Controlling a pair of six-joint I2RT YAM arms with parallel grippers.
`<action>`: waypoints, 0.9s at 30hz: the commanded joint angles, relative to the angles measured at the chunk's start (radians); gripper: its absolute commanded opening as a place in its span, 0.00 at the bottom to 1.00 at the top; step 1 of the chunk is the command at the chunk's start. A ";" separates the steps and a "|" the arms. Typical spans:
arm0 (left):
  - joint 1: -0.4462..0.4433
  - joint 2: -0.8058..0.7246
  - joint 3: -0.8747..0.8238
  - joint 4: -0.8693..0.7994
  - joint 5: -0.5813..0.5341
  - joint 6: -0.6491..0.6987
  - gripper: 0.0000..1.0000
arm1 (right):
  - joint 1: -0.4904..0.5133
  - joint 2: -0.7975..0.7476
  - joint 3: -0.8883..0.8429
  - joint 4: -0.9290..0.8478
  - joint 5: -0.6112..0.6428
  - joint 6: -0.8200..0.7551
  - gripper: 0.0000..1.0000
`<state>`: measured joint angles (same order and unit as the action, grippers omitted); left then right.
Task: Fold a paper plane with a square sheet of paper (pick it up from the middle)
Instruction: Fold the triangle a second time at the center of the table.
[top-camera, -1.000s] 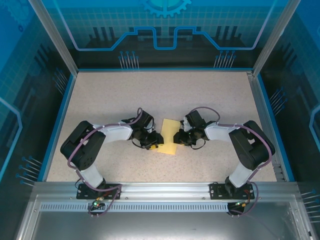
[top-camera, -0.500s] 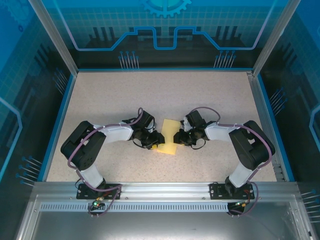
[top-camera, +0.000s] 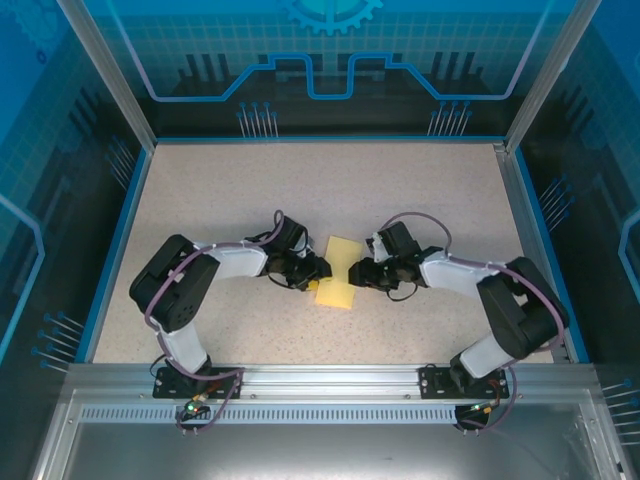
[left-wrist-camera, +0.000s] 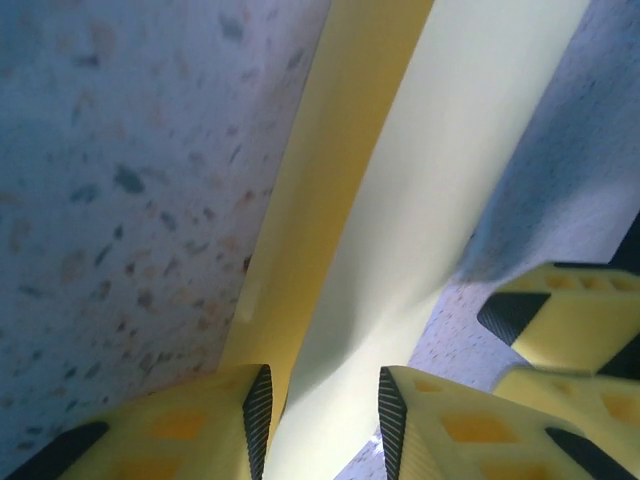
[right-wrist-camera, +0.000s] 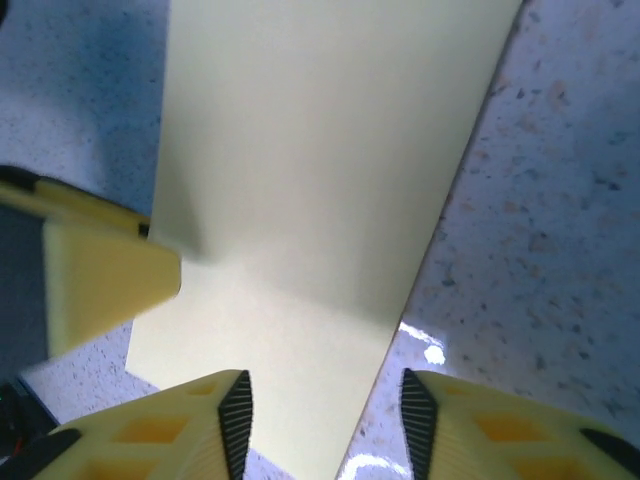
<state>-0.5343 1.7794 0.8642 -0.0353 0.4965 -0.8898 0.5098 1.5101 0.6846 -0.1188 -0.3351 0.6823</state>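
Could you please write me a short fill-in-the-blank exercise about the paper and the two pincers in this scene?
1. The sheet of paper is pale ____ in colour.
2. Seen from above, it lies ____ the left pincer and the right pincer.
3. In the right wrist view, the right pincer's jaws stand ____.
Missing words: yellow; between; open.

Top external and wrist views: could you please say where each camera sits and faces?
Top external: above and behind, looking down at the table; left arm, right arm show.
Left wrist: behind the left claw, facing the paper past its fingers.
Right wrist: behind the right claw, likewise.
Shared: paper and the opposite claw's finger.
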 joint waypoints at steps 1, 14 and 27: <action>0.018 0.036 0.032 0.062 0.076 -0.029 0.36 | 0.003 -0.091 -0.044 -0.025 0.055 -0.029 0.53; 0.031 0.061 0.081 0.084 0.124 -0.051 0.33 | 0.433 -0.208 -0.037 0.016 0.488 -0.349 0.65; 0.031 0.045 0.091 0.058 0.125 -0.052 0.32 | 0.630 0.068 0.179 -0.031 0.756 -0.448 0.67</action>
<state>-0.5114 1.8320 0.9287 0.0498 0.5854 -0.9268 1.1175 1.5352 0.8169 -0.1272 0.3344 0.2604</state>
